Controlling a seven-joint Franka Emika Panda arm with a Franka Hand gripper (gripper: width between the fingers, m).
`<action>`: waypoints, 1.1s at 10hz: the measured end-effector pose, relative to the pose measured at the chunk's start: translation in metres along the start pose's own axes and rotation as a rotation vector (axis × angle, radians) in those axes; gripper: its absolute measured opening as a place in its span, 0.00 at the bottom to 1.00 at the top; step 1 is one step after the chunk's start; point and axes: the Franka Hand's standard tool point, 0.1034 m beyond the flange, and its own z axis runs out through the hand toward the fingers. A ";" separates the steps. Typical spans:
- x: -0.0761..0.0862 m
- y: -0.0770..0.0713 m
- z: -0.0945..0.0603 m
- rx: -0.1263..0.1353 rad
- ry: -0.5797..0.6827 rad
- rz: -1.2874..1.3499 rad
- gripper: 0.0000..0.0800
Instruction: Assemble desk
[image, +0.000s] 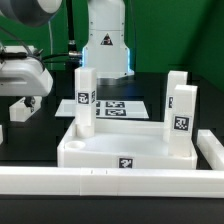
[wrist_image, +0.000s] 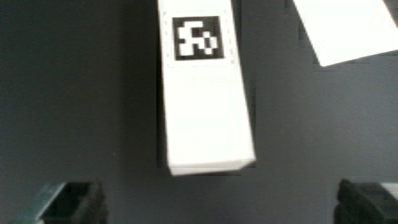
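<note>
Desk top (image: 120, 148), a large white rigid plastic tray with raised rim, sits on the dark table (image: 30, 140), just behind the long low white rail (image: 110, 182). Three white square-section tagged legs stand upright at the top. A fourth leg (wrist_image: 208, 85) lies flat on the table, below the hand (wrist_image: 217, 200), well apart from the top.

Hand: fingers spread wide, holding nothing, straddling the leg's end. Leg's long axis runs across the finger line.

Probably light, stiff, smooth, slippery. Best gripped across flat side faces, mid-length.
</note>
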 end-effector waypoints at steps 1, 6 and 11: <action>0.001 0.000 0.000 -0.001 0.001 0.000 0.81; -0.008 0.001 0.025 -0.013 -0.241 0.001 0.81; -0.006 0.000 0.040 -0.008 -0.392 0.013 0.81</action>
